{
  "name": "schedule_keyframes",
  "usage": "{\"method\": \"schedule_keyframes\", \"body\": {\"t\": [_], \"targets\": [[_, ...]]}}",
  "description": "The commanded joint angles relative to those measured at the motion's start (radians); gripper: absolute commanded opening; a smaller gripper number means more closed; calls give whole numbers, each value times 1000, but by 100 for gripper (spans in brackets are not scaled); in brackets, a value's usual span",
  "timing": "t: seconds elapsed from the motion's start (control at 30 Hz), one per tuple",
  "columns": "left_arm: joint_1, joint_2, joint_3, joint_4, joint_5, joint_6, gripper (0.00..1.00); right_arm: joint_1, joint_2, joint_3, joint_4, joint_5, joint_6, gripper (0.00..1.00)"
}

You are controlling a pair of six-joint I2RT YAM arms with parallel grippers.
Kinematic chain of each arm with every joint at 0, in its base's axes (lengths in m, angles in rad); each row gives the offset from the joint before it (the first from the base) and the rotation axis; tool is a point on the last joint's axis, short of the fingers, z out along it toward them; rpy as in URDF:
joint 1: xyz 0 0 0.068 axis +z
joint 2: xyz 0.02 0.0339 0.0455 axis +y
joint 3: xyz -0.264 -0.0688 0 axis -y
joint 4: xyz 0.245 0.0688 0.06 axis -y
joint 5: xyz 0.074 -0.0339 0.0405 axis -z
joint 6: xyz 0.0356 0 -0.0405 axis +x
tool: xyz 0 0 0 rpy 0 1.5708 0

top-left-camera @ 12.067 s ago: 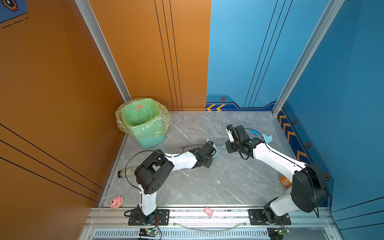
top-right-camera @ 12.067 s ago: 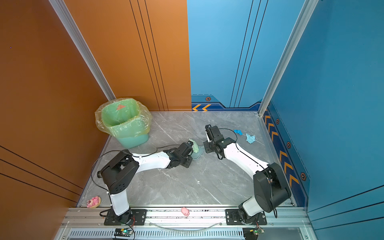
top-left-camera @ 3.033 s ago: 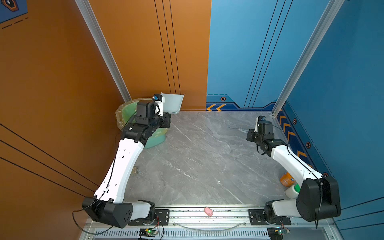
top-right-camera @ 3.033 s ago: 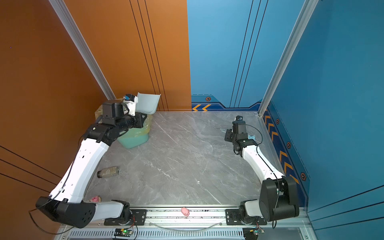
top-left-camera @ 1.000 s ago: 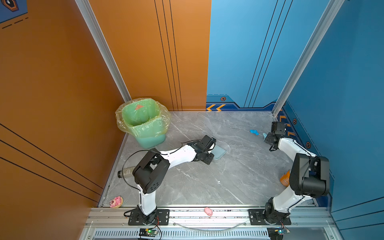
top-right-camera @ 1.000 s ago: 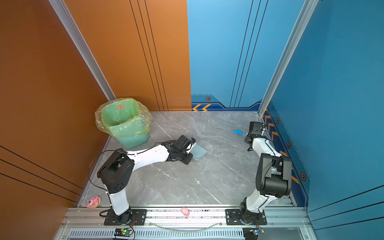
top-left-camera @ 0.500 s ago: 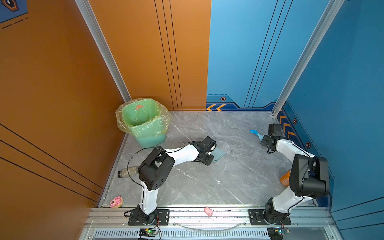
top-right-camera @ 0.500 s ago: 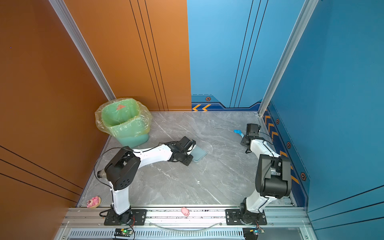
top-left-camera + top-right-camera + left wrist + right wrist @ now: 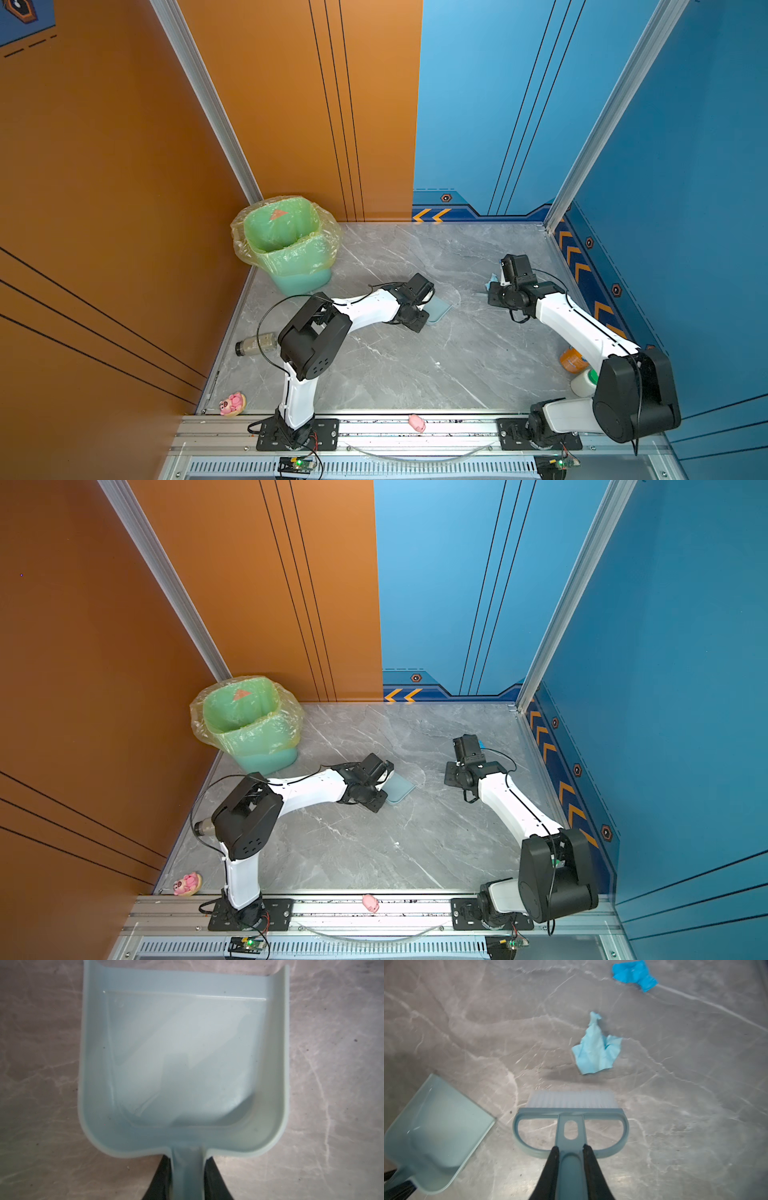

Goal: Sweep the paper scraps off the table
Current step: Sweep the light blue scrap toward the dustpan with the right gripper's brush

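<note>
While the left end effector (image 9: 187,1160) clamps the handle of the dustpan (image 9: 182,1053), the right end effector (image 9: 570,1152) is closed on the brush (image 9: 571,1112) handle. On the table (image 9: 467,1022) just ahead of the bristles lies a light blue paper scrap (image 9: 596,1051), a darker blue paper scrap (image 9: 633,974) farther off.

Both top views overlook the table (image 9: 415,365); wrist views sit close.

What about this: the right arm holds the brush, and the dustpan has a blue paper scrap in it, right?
No. The dustpan is empty, as the left wrist view shows; the light blue scrap and the darker blue scrap lie on the table. The right tool does hold the brush.
</note>
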Motion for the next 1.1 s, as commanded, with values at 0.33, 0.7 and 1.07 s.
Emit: {"method": "schedule_keyframes", "body": {"t": [0.33, 0.7, 1.07], "targets": [[-56, -3, 19, -45, 43, 88, 0, -136, -31, 77, 70, 48, 23, 0], [-67, 17, 37, -45, 40, 76, 0, -237, 157, 154, 61, 146, 38, 0], [-65, 30, 48, -45, 41, 75, 0, -127, 161, 91, 43, 91, 26, 0]]}}
